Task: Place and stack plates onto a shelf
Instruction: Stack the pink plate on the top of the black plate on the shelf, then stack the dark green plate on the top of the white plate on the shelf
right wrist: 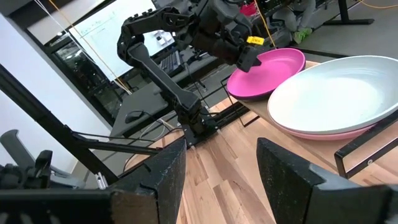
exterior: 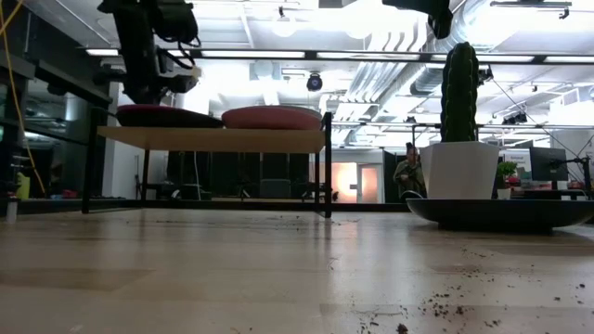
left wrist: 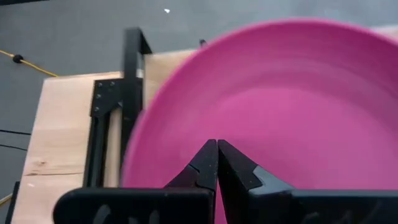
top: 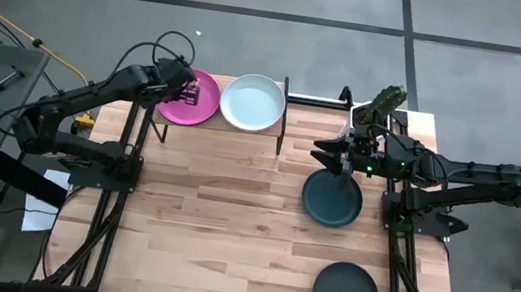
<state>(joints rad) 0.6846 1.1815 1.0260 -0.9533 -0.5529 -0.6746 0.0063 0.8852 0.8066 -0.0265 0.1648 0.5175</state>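
Planked bench (top: 229, 233) carries the shelf (top: 282, 119) at its far edge; my left tool (left wrist: 216, 144), pressed together, rests over the magenta plate (top: 196, 102) there. Right tool (right wrist: 221, 155) is spread above the teal plate (top: 331, 200). Plates look stiff, light, slick: I'd pinch the rim.

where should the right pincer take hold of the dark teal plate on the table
Probably at the rim. The dark teal plate lies flat and shallow on the wooden tabletop, so only its raised edge offers a pinch. The open right pincer sits just beyond its far edge, so come down there, one finger inside, one outside.
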